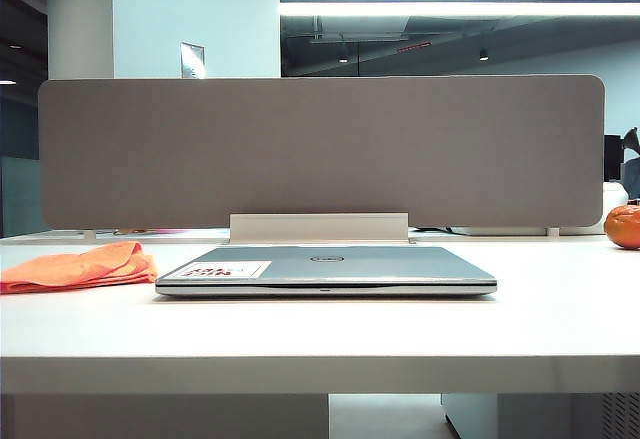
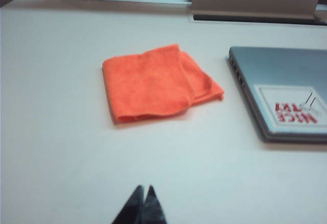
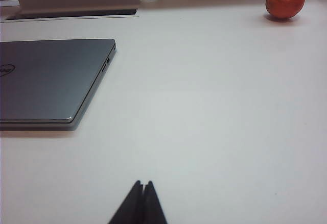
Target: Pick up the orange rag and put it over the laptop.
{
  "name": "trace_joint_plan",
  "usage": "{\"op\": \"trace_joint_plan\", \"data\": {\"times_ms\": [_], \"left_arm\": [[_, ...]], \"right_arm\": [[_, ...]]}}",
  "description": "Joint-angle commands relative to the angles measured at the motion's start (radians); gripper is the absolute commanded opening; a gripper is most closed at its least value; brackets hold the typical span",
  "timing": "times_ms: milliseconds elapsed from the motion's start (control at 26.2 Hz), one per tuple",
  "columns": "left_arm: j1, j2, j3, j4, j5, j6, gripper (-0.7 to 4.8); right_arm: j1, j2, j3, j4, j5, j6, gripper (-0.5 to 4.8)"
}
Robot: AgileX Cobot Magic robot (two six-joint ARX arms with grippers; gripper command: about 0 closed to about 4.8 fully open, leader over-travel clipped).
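Note:
The orange rag (image 1: 80,265) lies folded flat on the white table, left of the laptop; the left wrist view shows the rag (image 2: 153,82) well ahead of my left gripper (image 2: 144,188), which is shut and holds nothing. The silver-grey laptop (image 1: 326,268) sits closed at the table's middle, with a white-and-red sticker (image 2: 291,106) at its near left corner. In the left wrist view the laptop (image 2: 286,71) shows only its left part. My right gripper (image 3: 143,183) is shut and empty, hovering over bare table beside the laptop (image 3: 46,78). Neither gripper shows in the exterior view.
A round glossy orange fruit (image 1: 623,226) rests at the far right of the table (image 1: 560,319), also seen as the fruit (image 3: 285,0) in the right wrist view. A grey divider panel (image 1: 320,149) with a white bracket (image 1: 318,227) stands behind the laptop.

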Motion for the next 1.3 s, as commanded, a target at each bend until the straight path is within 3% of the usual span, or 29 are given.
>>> {"op": "trace_joint_plan", "data": {"times_ms": [38, 229, 496, 611, 725, 916, 1298], "left_arm": [[0.001, 0.001, 0.037, 0.011, 0.006, -0.006, -0.06], [0.001, 0.002, 0.109, 0.010, 0.026, -0.006, -0.06], [0.001, 0.042, 0.173, -0.039, 0.063, -0.003, -0.06], [0.001, 0.119, 0.203, -0.042, 0.137, -0.003, -0.06], [0.001, 0.208, 0.235, -0.041, 0.138, -0.002, -0.06], [0.001, 0.303, 0.270, -0.031, 0.137, -0.003, -0.06], [0.002, 0.571, 0.402, 0.029, 0.076, -0.036, -0.06]], "right_arm": [[0.000, -0.002, -0.005, 0.013, 0.002, 0.003, -0.05], [0.000, -0.002, -0.004, 0.017, -0.035, 0.004, -0.05], [0.000, -0.002, -0.003, 0.040, -0.192, 0.058, -0.05], [0.000, -0.002, -0.002, 0.047, -0.315, 0.162, -0.05], [0.000, -0.002, -0.002, 0.095, -0.462, 0.274, -0.05], [0.000, -0.002, -0.002, 0.176, -0.610, 0.296, -0.05], [-0.001, -0.002, -0.002, 0.230, -0.648, 0.296, -0.05]]}}
